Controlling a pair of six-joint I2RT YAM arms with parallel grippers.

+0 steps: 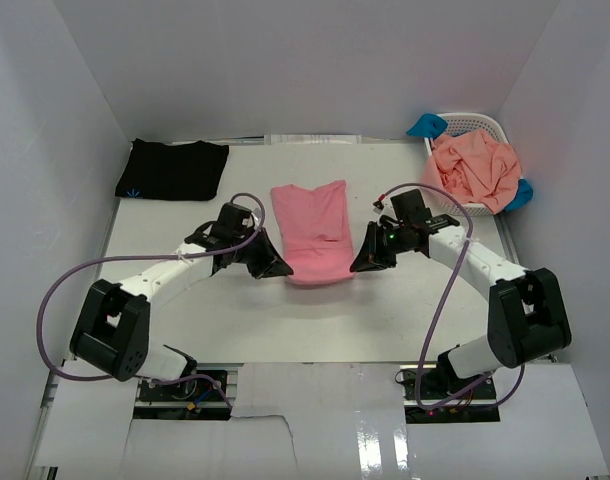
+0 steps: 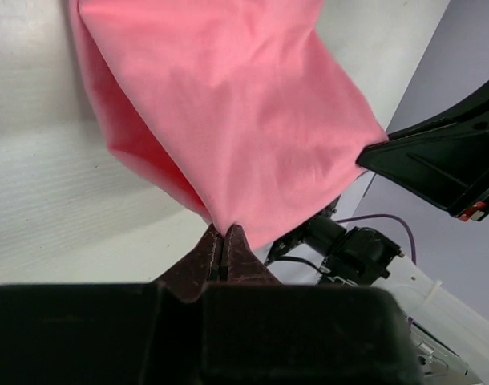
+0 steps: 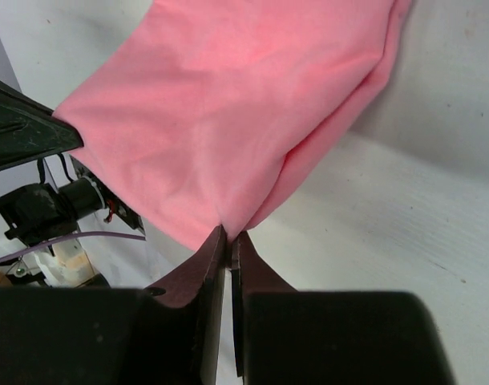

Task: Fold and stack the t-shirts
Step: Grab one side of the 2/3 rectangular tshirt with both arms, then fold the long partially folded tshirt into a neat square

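Plain rose-pink t-shirt (image 1: pixel 312 232); black t-shirt (image 1: pixel 175 168) with tiny blue mark; salmon-orange t-shirt (image 1: pixel 475 168); bright blue t-shirt (image 1: pixel 425 126); white lattice basket (image 1: pixel 480 123); purple cables (image 1: pixel 95 263).

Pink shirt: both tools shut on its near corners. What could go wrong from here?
1. The left tool and right tool pinch only the corner tips of the pink shirt; either could slip mid-fold.
2. The cloth between them looks slack, so the fold may land skewed.

Bright, even light falls from above, leaving only soft shadows on the white surface (image 1: pixel 315 320). Glare streaks the glossy front panel (image 1: pixel 385 440). Both wrist views blur their dark foreground.
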